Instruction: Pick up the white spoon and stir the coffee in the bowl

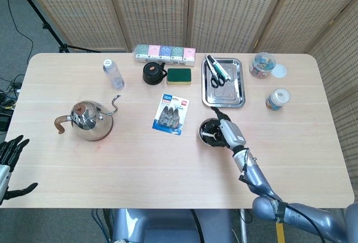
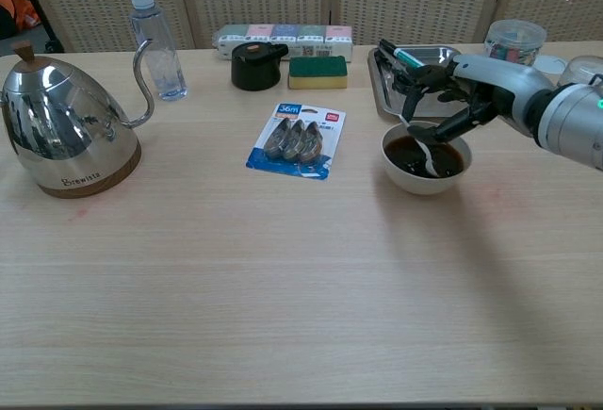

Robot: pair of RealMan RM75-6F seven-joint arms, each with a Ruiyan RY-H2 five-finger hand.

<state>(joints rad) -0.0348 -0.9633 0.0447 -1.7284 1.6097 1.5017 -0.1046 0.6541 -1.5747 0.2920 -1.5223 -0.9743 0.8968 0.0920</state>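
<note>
The white bowl (image 2: 421,181) of dark coffee stands on the table just in front of the metal tray. My right hand (image 2: 450,101) hovers over the bowl's far right rim and pinches the handle of the white spoon (image 2: 423,147), whose tip dips into the coffee. From the head view, the same hand (image 1: 229,132) covers the bowl's (image 1: 202,134) right side, and a bit of the spoon (image 1: 208,136) shows inside. My left hand (image 1: 9,162) hangs open off the table's near left corner, holding nothing.
A steel kettle (image 2: 58,132) sits at the left, with a water bottle (image 2: 152,47) behind it. A blister pack (image 2: 298,140) lies left of the bowl. A black pot (image 2: 255,67), a green sponge (image 2: 317,72), the tray (image 2: 390,99) and jars (image 1: 263,65) line the back.
</note>
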